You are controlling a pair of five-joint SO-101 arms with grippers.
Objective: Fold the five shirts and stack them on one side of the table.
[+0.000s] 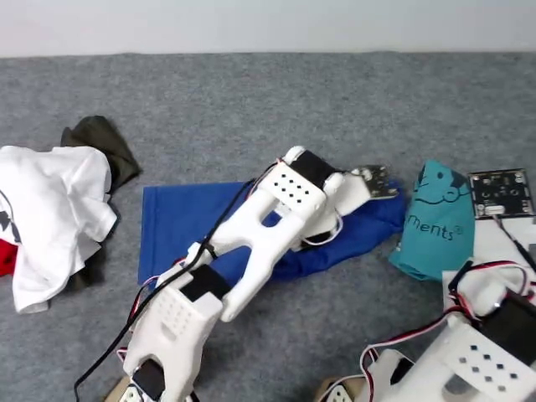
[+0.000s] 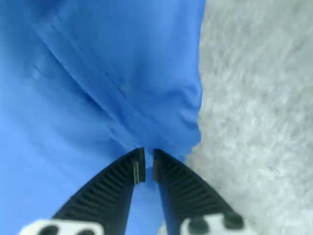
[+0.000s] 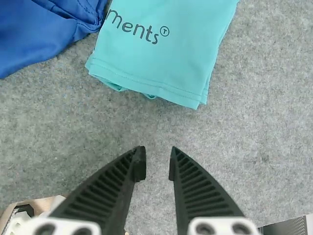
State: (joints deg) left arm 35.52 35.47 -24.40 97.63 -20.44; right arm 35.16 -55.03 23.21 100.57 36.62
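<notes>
While the left end effector (image 2: 145,164) is clenching what looks like a thin pinch of the blue shirt (image 1: 180,219) near its edge, that garment is lying half spread across the middle of the grey counter (image 1: 251,92). It is flat at one end and bunched at the other, where it appears to be touching the folded teal shirt (image 1: 435,222). The right end effector (image 3: 154,164) is hovering released and empty over bare counter just beside the teal shirt. A white shirt (image 1: 50,201), a dark green one (image 1: 105,142) and a sliver of red cloth (image 1: 5,255) are waiting in a heap at the opposite end of the counter. The danger is sitting in that slim grip: with so little fabric between the jaws, a pull is likely to let the cloth slip free, or to lift one layer only, skewing the fold. Dragging the bunched end is also threatening to nudge or unfold the teal shirt, since the two seem to be in contact.
</notes>
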